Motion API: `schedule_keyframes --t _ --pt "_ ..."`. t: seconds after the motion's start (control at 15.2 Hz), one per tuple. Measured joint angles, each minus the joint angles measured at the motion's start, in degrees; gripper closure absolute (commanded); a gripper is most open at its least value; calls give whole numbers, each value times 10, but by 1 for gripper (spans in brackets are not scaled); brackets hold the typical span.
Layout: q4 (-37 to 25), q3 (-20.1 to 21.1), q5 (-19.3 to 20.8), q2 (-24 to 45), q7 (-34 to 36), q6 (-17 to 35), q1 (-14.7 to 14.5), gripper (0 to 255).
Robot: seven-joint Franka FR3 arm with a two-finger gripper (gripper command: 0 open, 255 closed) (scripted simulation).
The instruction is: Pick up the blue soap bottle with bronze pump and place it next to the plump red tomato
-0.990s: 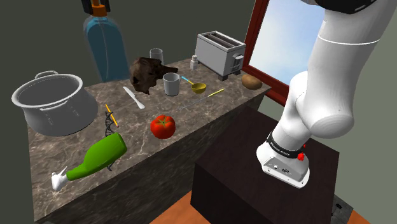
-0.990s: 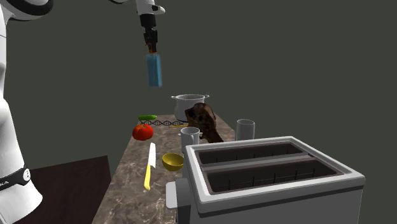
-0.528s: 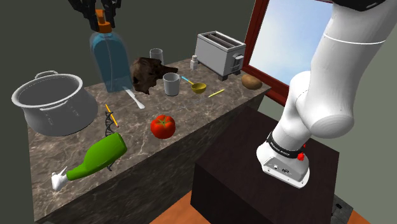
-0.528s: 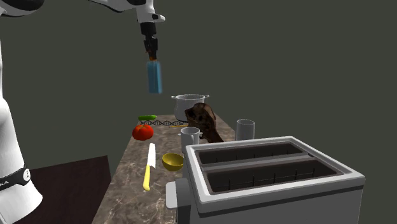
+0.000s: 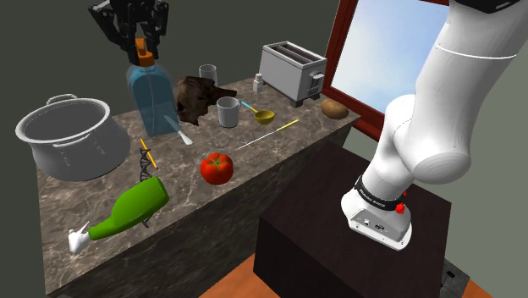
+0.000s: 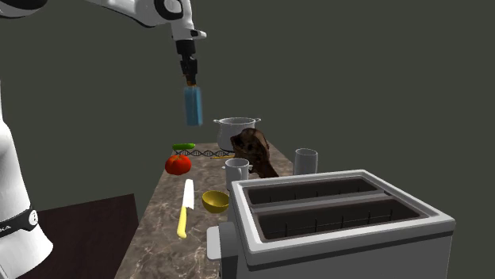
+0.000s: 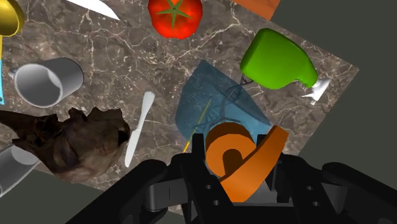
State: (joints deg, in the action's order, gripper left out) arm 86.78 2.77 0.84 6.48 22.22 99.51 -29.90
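Soap bottle (image 5: 155,102), blue and see-through, hangs upright in the shoulder view from the black gripper (image 5: 142,52), whose fingers are clamped on the orange pump (image 5: 145,59) at its top. It hangs over the far part of the marbled counter (image 5: 254,157), between the grey pot (image 5: 66,135) and a dark brown lump (image 5: 199,97). The red tomato (image 5: 217,168) sits well apart from it, nearer the counter's front edge, with a green bottle (image 5: 131,210) lying on its side further towards this view's left.

In the second exterior view the soap bottle (image 6: 193,105) is clear of the counter, held in the air by the gripper (image 6: 189,78), higher than the tomato (image 6: 178,164) and a little to its right. A toaster (image 6: 333,218) stands in the foreground, a knife (image 6: 186,206) beside it.

The wrist view looks down along the soap bottle (image 7: 210,108). The gripper (image 7: 238,181) clasps the pump (image 7: 238,159) between its fingers. Beneath, on the counter, lie the tomato (image 7: 175,14), the green bottle (image 7: 277,60), a white knife (image 7: 140,127) and a grey mug (image 7: 48,81).
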Motion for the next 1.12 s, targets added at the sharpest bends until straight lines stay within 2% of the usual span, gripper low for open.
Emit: schedule_keyframes --t 1.12 --pt "139 -1 0 -6 0 133 1 255"
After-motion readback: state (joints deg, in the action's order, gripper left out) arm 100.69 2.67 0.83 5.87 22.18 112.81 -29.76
